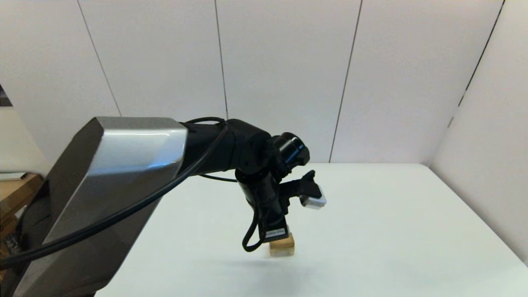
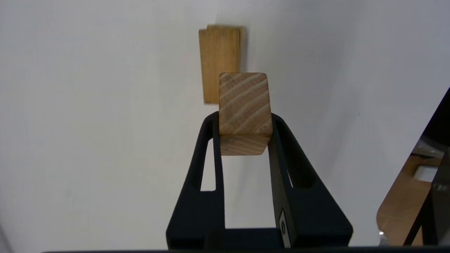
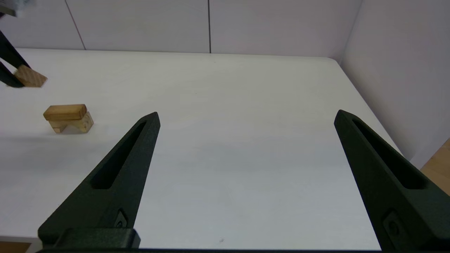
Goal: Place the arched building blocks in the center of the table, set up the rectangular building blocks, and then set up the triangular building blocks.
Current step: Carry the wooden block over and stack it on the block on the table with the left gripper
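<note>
left gripper (image 2: 245, 116) hanging above white worktop (image 1: 392, 231), jaws clamping triangular block (image 2: 245, 112) by its two sides, striped grain face showing. block held clear of surface, above stack. rectangular block (image 3: 65, 112) lying flat on top of arched block (image 3: 72, 125), arch hollow facing worktop; stack sitting near worktop middle, partly hidden behind left arm in head view. right gripper (image 3: 246, 119) held high near worktop's near edge, well apart from stack, jaws spread wide, gripping nothing.

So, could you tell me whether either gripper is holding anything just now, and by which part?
The left gripper holds the triangular block by its two opposite side faces, above the stacked blocks. The right gripper is open and holds nothing.
</note>
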